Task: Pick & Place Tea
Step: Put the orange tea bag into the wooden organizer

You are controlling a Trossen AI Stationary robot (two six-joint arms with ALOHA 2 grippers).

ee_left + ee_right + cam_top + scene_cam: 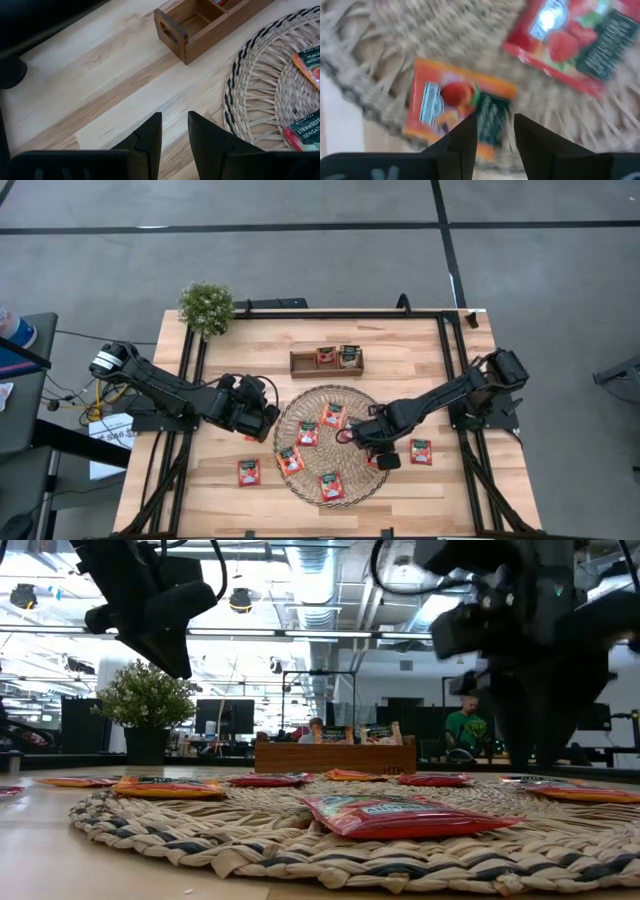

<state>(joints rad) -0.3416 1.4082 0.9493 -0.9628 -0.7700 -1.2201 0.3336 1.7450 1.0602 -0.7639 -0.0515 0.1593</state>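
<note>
The right hand (492, 132) reaches in from the right edge, low over the woven mat (362, 402), its fingers parted with a narrow gap and gripping nothing; an orange tea sachet (457, 107) lies on the mat just under the tips, a red one (570, 42) beside it. The left hand (174, 131) waits just left of the mat above bare tabletop (400, 355), fingers slightly apart, empty. More sachets lie on the mat and tabletop; two stand in the wooden tray (302, 363) behind. A potted plant (207, 306) stands at the back-left corner. A person sits in the room beyond.
</note>
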